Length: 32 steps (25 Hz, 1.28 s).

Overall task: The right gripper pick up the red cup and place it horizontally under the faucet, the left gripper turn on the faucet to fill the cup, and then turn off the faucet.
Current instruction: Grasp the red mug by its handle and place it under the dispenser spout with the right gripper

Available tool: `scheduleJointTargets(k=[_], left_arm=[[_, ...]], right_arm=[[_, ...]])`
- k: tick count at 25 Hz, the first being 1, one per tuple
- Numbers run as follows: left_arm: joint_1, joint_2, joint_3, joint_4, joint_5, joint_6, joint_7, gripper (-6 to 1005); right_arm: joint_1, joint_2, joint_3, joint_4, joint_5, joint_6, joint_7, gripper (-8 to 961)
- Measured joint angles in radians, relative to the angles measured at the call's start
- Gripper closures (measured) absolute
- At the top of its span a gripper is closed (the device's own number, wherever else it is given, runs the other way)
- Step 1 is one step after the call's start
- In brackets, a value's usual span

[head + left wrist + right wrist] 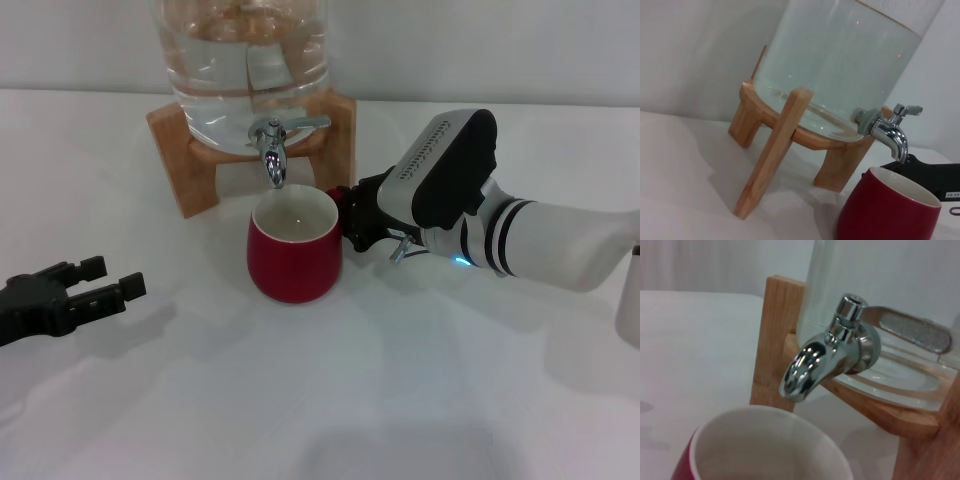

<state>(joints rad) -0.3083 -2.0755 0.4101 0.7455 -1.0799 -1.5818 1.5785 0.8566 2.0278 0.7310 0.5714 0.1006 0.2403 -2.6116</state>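
Red cup (295, 252) sits under the faucet (272, 150), right gripper (352, 218) pinching its handle. Glazed ceramic looks slippery, breakable. Left gripper (100, 282) waits spread.

Only one bit of print is showing: a small white label (951, 194) on the black gripper (927, 172) behind the red cup (887, 210), carrying tiny dark characters ending in what looks like "-07". The rest is running off the edge, unreadable.
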Motion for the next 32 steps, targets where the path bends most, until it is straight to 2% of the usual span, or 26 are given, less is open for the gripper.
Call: scheduleJointTargets(k=[22,28,32], left_arm=[[0.006,0.0,-0.001,-0.005,0.0,-0.001,0.0,116],[0.006,0.0,-0.001,-0.005,0.0,-0.001,0.0,116],[0.006,0.0,-0.002,-0.005,0.0,-0.001,0.0,116]], right_arm=[[-0.007,0.0,-0.003,0.024,0.001,0.006,0.003,813],[-0.007,0.0,-0.001,0.025,0.001,0.01,0.004,687],[-0.008,0.0,0.001,0.022,0.0,0.011,0.006,694]])
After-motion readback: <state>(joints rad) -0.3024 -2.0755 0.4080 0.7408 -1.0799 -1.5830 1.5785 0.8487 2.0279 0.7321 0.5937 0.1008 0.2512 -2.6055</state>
